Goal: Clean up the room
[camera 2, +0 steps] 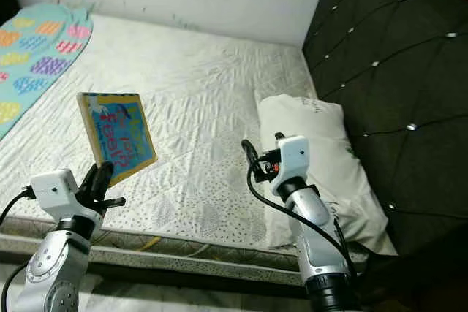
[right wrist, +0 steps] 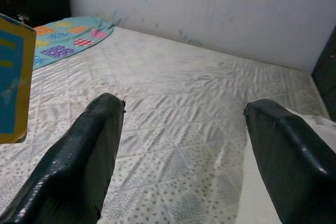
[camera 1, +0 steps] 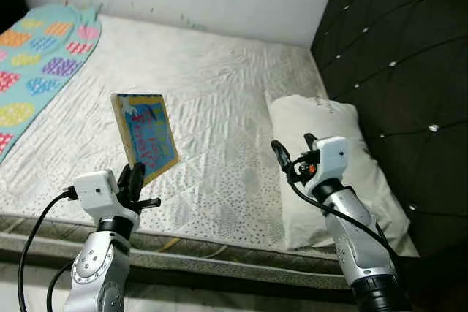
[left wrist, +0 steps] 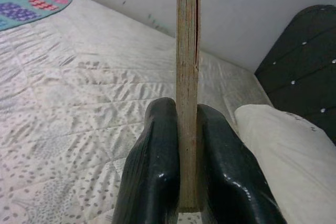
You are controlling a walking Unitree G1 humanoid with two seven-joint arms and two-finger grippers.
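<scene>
Blue and yellow, the book (camera 1: 145,137) stands tilted in the air above the near edge of the mattress (camera 1: 212,100), its lower corner clamped between the two black fingers (left wrist: 157,171) of the left gripper (camera 1: 134,180). The right gripper (camera 1: 291,157) hovers over the mattress just beside the white pillow (camera 1: 344,173), its fingers (right wrist: 89,150) spread wide and holding nothing. A patterned blanket (camera 1: 36,63) lies at the far left, and a dark padded headboard (camera 1: 402,71) rises on the right.
</scene>
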